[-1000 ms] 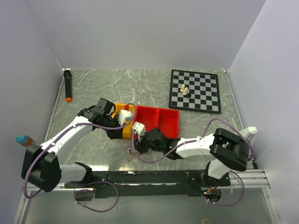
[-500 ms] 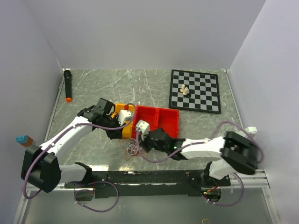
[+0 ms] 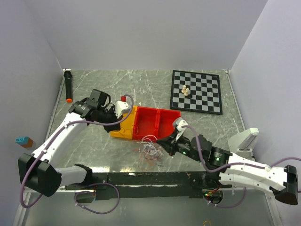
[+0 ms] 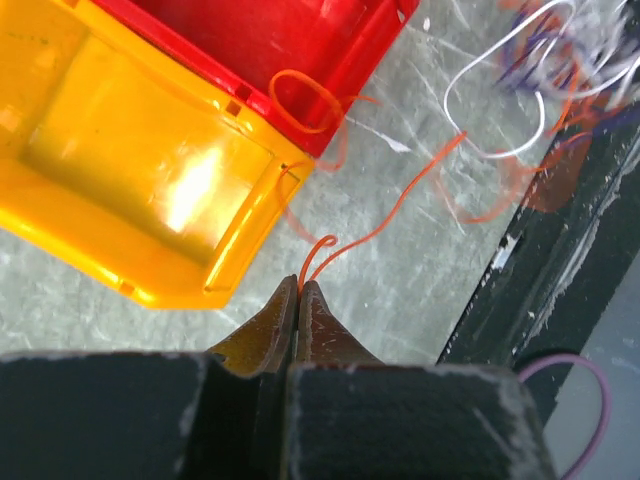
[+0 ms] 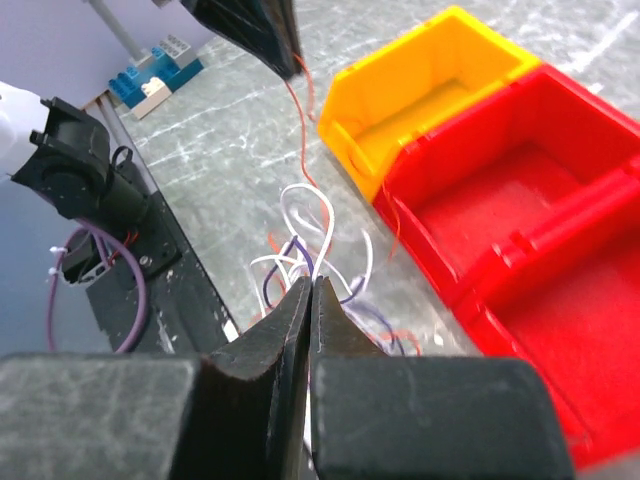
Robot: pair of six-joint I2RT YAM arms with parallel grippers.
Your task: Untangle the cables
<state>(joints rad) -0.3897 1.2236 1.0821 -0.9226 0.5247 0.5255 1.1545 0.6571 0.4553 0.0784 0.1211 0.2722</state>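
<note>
The cables (image 3: 150,148) form a loose clump of white, purple and orange threads on the marble table in front of the red bin. My left gripper (image 3: 114,123) hangs by the yellow bin, shut on the end of the orange cable (image 4: 400,205), which runs slack from its tips (image 4: 300,285) toward the clump (image 4: 560,60). On the clump's right side my right gripper (image 3: 163,141) is shut on a white cable (image 5: 325,215) that enters its tips (image 5: 310,280). Purple and orange loops (image 5: 285,262) lie just beyond them.
A yellow bin (image 3: 123,129) and a red two-compartment bin (image 3: 157,123) sit joined and askew mid-table. A chessboard (image 3: 196,91) with pieces (image 3: 186,91) lies at the back right. A black marker (image 3: 68,84) lies at the back left. The black rail (image 3: 150,179) runs along the near edge.
My right gripper has shut on the white cable and drawn back to the right, dragging the clump rightward. The left gripper moved up and left with the orange cable. The bins have not shifted.
</note>
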